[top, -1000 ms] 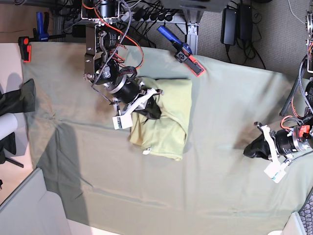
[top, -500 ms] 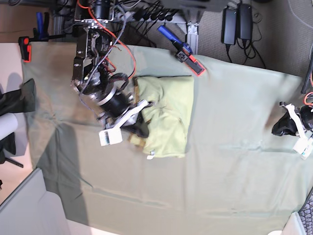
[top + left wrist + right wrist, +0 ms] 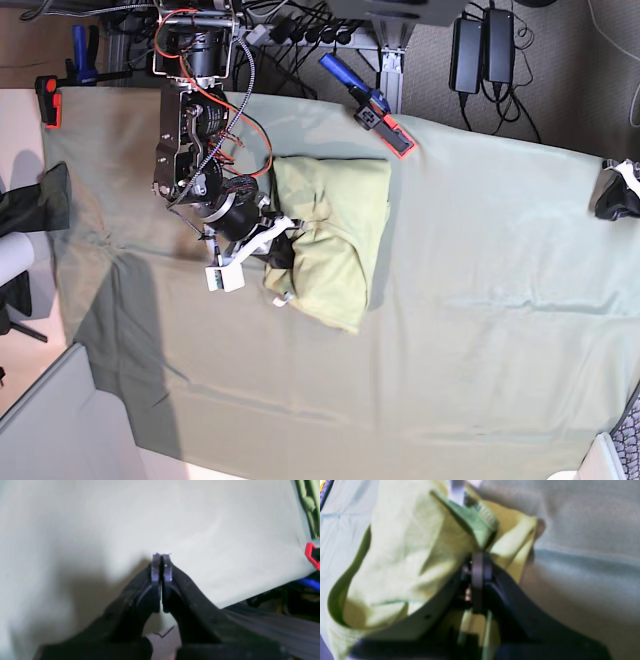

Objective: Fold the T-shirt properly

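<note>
Base view overhead, looking straight down on the table cloth [image 3: 480, 300], wrist views close behind closed fingertips, right wrist and base sharing the T-shirt [image 3: 335, 240] [image 3: 402, 555]

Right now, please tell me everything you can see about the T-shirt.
The T-shirt is pale yellow-green, soft cotton-looking cloth, folded into a rumpled, roughly rectangular bundle. It lies on the grey-green table cloth, near the centre of the base view. The right gripper is shut on its edge, near the small white neck label.
</note>
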You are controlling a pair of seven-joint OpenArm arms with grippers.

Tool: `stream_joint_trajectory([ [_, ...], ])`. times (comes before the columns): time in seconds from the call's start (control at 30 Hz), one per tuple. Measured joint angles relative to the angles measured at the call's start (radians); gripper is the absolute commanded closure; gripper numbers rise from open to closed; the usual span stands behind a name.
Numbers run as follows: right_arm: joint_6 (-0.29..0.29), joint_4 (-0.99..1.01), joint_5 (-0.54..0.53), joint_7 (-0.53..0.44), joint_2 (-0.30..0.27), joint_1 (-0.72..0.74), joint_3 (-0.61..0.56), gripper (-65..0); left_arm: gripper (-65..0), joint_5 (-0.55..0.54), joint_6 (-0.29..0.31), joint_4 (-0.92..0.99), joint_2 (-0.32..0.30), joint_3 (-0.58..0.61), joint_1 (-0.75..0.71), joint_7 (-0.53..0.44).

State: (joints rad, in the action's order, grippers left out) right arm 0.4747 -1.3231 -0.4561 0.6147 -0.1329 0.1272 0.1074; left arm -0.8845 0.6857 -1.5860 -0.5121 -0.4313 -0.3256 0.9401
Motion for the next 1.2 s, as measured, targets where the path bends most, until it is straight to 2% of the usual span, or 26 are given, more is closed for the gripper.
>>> stream_joint_trajectory([
  [0.23, 0.000, -0.186, -0.014, 0.041, 0.000, -0.011, 0.000, 0.0, 0.0, -0.066, -0.001, -0.015, 0.002, -0.120, -0.105, 0.028],
  [0.33, 0.000, -0.286, -0.019, 0.045, 0.000, -0.008, 0.000, 0.0, 0.0, -0.076, -0.001, -0.084, 0.002, -0.149, -0.163, 0.031],
  [0.53, 0.000, -0.422, -0.050, 0.121, -0.005, -0.035, 0.065, 0.0, 0.0, -0.067, 0.000, -0.233, 0.002, -0.169, -0.306, 0.031],
  [0.6, 0.000, -0.445, -0.095, 0.123, -0.025, -0.078, 0.099, 0.0, 0.0, -0.064, 0.000, -0.248, 0.002, -0.169, -0.341, 0.032],
  [0.97, 0.000, -0.566, -0.206, 0.135, -0.158, -0.410, 0.335, 0.0, 0.0, -0.029, 0.000, -0.256, -0.001, -0.169, -0.501, 0.027],
  [1.1, 0.000, -0.575, -0.249, 0.161, -0.219, -0.510, 0.378, 0.0, 0.0, 0.013, 0.000, -0.256, -0.001, -0.169, -0.545, 0.017],
  [1.2, 0.000, -0.579, -0.279, 0.172, -0.238, -0.588, 0.396, 0.0, 0.0, 0.058, 0.001, -0.256, -0.001, -0.169, -0.577, 0.002],
])
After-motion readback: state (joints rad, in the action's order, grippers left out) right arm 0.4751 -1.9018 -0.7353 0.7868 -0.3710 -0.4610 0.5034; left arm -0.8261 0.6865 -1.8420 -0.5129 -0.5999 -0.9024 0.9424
